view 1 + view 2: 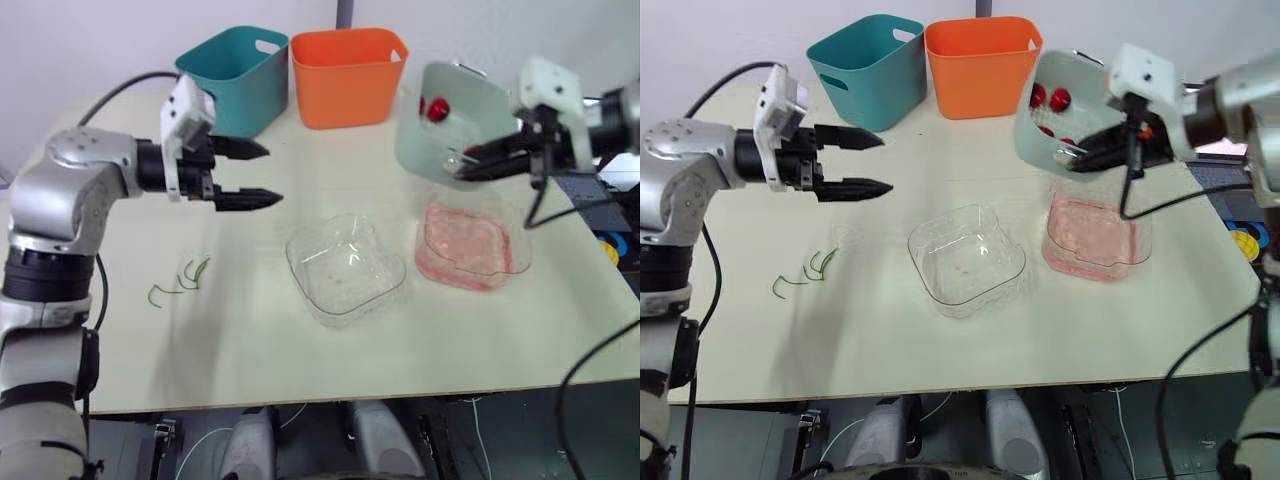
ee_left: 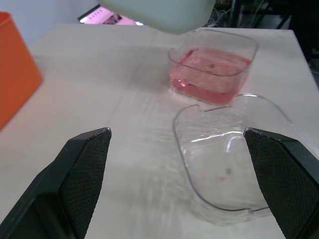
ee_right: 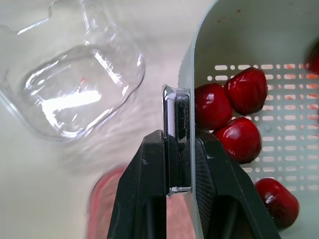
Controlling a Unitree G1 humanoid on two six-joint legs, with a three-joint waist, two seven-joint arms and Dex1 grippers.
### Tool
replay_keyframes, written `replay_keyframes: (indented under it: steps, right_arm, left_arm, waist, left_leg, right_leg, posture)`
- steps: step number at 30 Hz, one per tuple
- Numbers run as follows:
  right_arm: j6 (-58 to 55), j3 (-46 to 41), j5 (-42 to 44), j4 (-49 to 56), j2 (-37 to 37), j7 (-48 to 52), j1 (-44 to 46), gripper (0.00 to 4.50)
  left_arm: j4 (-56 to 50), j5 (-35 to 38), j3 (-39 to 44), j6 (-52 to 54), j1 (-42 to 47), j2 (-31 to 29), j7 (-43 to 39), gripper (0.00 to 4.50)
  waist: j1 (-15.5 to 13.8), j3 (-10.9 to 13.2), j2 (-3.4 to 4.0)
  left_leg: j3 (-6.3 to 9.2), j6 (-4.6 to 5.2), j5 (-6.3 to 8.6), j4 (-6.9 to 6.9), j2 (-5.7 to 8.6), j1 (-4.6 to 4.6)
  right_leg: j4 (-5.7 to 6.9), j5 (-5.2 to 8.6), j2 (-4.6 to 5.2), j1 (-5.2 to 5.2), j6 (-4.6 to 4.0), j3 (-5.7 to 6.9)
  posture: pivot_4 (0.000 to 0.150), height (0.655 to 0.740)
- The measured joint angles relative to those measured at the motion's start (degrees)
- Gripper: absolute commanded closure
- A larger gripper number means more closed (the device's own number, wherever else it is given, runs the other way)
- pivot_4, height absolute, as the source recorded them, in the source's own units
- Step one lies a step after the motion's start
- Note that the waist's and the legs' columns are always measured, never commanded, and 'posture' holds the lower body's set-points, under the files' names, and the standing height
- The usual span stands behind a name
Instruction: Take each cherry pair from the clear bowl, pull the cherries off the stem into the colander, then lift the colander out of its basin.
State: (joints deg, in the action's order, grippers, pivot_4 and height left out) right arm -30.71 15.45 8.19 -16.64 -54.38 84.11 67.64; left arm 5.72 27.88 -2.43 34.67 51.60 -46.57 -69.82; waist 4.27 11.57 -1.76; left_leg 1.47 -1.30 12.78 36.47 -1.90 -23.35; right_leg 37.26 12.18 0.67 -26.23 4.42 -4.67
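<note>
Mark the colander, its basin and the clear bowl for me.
colander [image 1: 440, 140]: left eye view, pale green wall.
basin [image 1: 465, 280]: left eye view, front wall.
clear bowl [image 1: 345, 270]: left eye view, bare floor.

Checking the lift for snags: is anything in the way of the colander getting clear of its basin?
Nothing visible does. The right gripper is shut on the colander rim, and the colander hangs clear above the basin. The orange bin stands off to its side.
</note>
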Motion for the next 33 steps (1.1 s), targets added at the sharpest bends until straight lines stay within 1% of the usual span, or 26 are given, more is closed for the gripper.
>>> replay_keyframes:
  steps: [4,8,16,23,25,26,31,33]
  right_arm:
    - [9.9,4.71,-5.38,-14.07,10.72,-2.12,3.19,4.09]
    - [18.08,7.48,-9.04,-24.92,17.05,-2.08,3.62,4.09]
    - [28.98,8.5,-14.63,-41.19,23.12,-3.52,6.25,4.09]
    - [31.21,8.53,-18.75,-49.33,25.05,-3.35,9.34,4.09]
    - [31.68,8.39,-19.38,-50.62,25.83,-3.53,9.81,3.34]
    - [31.96,8.33,-19.49,-51.22,26.24,-3.79,9.87,3.07]
    - [32.78,7.51,-20.46,-52.38,26.45,-4.19,10.04,1.32]
    - [32.98,6.54,-20.43,-52.27,26.0,-3.88,10.34,1.32]
  left_arm:
    - [0.74,-0.75,0.28,-0.14,-0.64,-0.45,0.07,0.0]
    - [-1.14,-0.58,1.36,1.32,-2.98,-0.8,0.18,0.0]
    - [-10.77,2.68,4.76,7.29,-10.38,-3.01,3.52,0.0]
    - [-11.14,2.51,5.1,7.21,-11.51,-4.01,5.13,0.0]
    - [-11.14,2.53,5.09,7.21,-11.5,-4.0,5.25,0.0]
    - [-11.15,2.54,5.09,7.21,-11.47,-3.99,5.31,0.0]
    - [-11.12,2.56,5.09,7.2,-11.42,-4.0,5.28,0.0]
    - [-10.94,2.55,5.09,7.11,-11.39,-4.04,5.03,0.0]
  waist:
    - [-0.23,0.0,0.0]
    - [-0.44,0.0,0.0]
    - [0.01,0.0,0.0]
    - [-0.07,0.0,0.01]
    - [-0.03,0.0,0.0]
    - [0.01,0.0,0.0]
    - [-0.06,0.0,0.01]
    - [-0.06,0.01,0.01]
  left_leg:
    - [0.03,0.0,0.0,-0.01,0.0,-0.1]
    - [0.06,-0.01,-0.01,0.0,0.04,-0.17]
    - [0.13,-0.02,-0.01,0.03,0.02,-0.05]
    - [0.14,-0.03,-0.02,0.03,0.03,-0.05]
    - [0.14,-0.03,-0.02,0.03,0.03,-0.05]
    - [0.14,-0.03,-0.02,0.03,0.03,-0.05]
    - [0.14,-0.03,-0.02,0.03,0.03,-0.05]
    - [0.14,-0.03,-0.02,0.03,0.03,-0.05]
  right_leg:
    - [0.04,-0.02,0.01,-0.09,0.04,0.04]
    - [0.02,-0.04,0.07,-0.09,0.11,0.07]
    - [0.15,-0.07,0.0,-0.03,0.12,0.07]
    - [0.15,-0.07,0.01,-0.02,0.12,0.08]
    - [0.15,-0.07,0.01,-0.02,0.12,0.08]
    - [0.15,-0.07,0.01,-0.02,0.12,0.08]
    - [0.14,-0.07,0.01,-0.01,0.12,0.08]
    - [0.15,-0.07,0.01,-0.02,0.12,0.08]
  posture:
    - [0.15,0.74]
    - [0.15,0.74]
    - [0.15,0.74]
    - [0.15,0.74]
    - [0.15,0.74]
    - [0.15,0.74]
    - [0.15,0.74]
    - [0.15,0.74]
